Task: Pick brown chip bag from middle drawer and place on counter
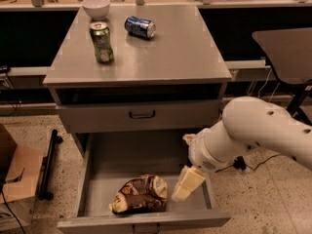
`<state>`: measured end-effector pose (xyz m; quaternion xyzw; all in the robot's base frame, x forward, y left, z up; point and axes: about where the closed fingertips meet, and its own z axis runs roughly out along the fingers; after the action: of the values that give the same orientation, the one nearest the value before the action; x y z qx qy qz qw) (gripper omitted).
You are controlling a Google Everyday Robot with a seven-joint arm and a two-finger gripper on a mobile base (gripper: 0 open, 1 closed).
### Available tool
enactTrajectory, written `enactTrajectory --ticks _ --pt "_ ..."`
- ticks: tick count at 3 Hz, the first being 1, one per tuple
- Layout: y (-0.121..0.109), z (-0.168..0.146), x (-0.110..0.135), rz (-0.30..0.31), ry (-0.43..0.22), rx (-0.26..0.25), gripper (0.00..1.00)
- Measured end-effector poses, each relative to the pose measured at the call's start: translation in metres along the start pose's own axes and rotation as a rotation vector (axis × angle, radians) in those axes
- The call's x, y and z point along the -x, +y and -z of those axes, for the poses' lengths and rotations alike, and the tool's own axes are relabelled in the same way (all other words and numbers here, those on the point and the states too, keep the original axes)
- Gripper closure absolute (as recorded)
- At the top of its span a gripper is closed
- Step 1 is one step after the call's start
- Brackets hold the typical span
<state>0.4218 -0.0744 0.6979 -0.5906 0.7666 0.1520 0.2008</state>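
The brown chip bag [140, 194] lies crumpled on the floor of the open middle drawer [97, 179], near its front. The drawer is pulled far out below the cabinet. My gripper [186, 185] hangs from the white arm inside the drawer's right side, just right of the bag and a little above the drawer floor. It holds nothing. The counter [165, 52] is the grey top of the cabinet above.
On the counter stand a green soda can [102, 43], a blue soda can [140, 27] on its side and a white bowl [96, 7]. The shallower upper drawer [141, 114] is shut. A dark side table [287, 45] stands at right, a cardboard box [12, 174] at left.
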Motion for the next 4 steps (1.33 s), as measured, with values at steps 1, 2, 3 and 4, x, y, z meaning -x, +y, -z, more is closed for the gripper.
enactTrajectory --ticks 1,2,3,4 --pt "-0.013 -0.034 -0.001 -0.043 -0.026 0.023 0.0" --pt "-0.037 -0.086 -0.005 -0.08 -0.032 0.049 0.0" --pt "-0.048 -0.139 -0.019 -0.11 -0.002 0.08 0.0" --pt "-0.047 -0.191 -0.039 -0.161 0.026 0.115 0.0"
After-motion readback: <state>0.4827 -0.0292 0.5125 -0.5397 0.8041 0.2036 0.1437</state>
